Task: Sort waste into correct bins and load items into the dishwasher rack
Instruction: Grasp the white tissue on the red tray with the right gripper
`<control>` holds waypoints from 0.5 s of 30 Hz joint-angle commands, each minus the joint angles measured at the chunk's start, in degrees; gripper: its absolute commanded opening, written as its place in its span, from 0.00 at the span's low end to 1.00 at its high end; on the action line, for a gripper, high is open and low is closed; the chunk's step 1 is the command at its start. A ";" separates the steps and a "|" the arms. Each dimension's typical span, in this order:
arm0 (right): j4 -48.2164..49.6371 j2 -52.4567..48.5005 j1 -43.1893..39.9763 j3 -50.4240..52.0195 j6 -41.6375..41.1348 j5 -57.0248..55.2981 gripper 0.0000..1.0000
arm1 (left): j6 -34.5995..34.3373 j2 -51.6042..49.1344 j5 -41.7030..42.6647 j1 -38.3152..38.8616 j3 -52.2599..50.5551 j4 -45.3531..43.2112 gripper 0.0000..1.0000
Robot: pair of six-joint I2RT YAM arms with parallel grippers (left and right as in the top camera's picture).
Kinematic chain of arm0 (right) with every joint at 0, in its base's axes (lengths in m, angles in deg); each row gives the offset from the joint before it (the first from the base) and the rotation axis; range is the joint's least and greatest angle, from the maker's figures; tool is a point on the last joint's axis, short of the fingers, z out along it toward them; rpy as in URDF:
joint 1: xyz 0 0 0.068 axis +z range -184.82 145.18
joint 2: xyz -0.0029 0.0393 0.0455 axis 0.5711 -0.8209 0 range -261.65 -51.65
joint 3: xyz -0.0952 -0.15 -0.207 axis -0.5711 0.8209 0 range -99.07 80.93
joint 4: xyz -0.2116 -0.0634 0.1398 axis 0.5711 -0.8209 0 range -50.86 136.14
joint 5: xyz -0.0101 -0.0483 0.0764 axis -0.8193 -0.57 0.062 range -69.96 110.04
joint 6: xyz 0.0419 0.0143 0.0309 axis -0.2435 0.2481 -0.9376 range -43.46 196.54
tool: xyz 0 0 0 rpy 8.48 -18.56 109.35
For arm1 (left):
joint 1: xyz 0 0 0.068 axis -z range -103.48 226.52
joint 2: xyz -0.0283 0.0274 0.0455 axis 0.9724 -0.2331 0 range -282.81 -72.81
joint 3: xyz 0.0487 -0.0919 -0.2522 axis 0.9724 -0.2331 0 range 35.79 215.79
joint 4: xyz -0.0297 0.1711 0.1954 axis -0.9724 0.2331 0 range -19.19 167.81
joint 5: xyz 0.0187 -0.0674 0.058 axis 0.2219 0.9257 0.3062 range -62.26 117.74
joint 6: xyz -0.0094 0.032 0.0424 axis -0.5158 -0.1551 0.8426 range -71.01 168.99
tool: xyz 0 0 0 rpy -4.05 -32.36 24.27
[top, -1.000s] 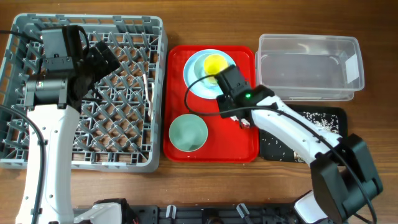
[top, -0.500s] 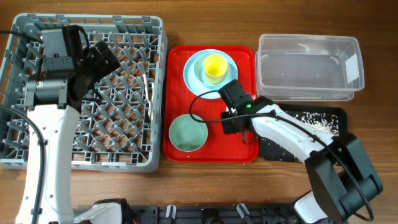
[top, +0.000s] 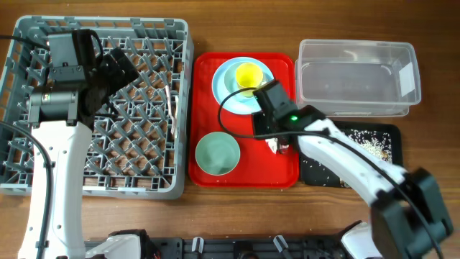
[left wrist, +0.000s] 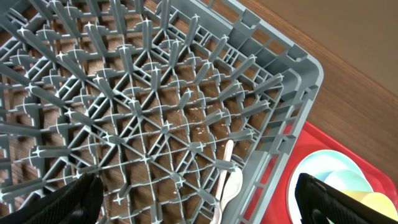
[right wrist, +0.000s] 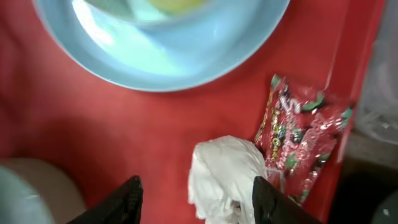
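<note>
My right gripper (top: 274,137) (right wrist: 199,202) is open, its fingers on either side of the crumpled white napkin (top: 275,146) (right wrist: 227,174) on the red tray (top: 248,169). The shiny red wrapper (top: 286,147) (right wrist: 298,137) lies against the napkin's right side. The light blue plate (top: 224,83) (right wrist: 186,56) carries the light blue bowl and the yellow cup (top: 249,74). The pale green bowl (top: 218,153) sits at the tray's front. My left gripper (top: 118,68) (left wrist: 199,205) is open and empty above the grey rack (top: 100,188) (left wrist: 292,87), where a white utensil (top: 171,108) (left wrist: 229,180) lies.
The clear tub (top: 356,44) stands at the back right. The black tray (top: 316,173) in front of it holds whitish rice scraps (top: 366,146). The wrapper lies close to the red tray's right rim.
My right gripper has barely moved and sits around the napkin. The left arm has not moved.
</note>
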State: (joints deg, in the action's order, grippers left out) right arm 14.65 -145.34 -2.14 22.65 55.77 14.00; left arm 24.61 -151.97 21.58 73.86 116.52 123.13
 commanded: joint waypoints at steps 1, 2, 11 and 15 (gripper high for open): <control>0.57 -5.79 -0.09 0.96 -0.42 -0.70 0.54 | -0.74 0.39 -0.13 -0.24 0.17 -0.15 1.00; 0.55 -7.74 -0.09 0.98 -0.39 1.14 0.48 | -0.74 0.39 -0.13 -0.24 0.17 -0.15 1.00; 1.05 -10.64 -0.09 0.83 -0.26 4.20 0.08 | -0.74 0.39 -0.13 -0.24 0.17 -0.15 1.00; -0.15 -6.32 -0.09 -2.71 1.27 9.57 0.04 | -0.74 0.39 -0.13 -0.24 0.17 -0.15 1.00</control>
State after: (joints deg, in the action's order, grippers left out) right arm 15.07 -154.50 -2.31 22.54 55.63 18.19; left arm 24.61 -151.97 21.61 73.86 116.52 123.13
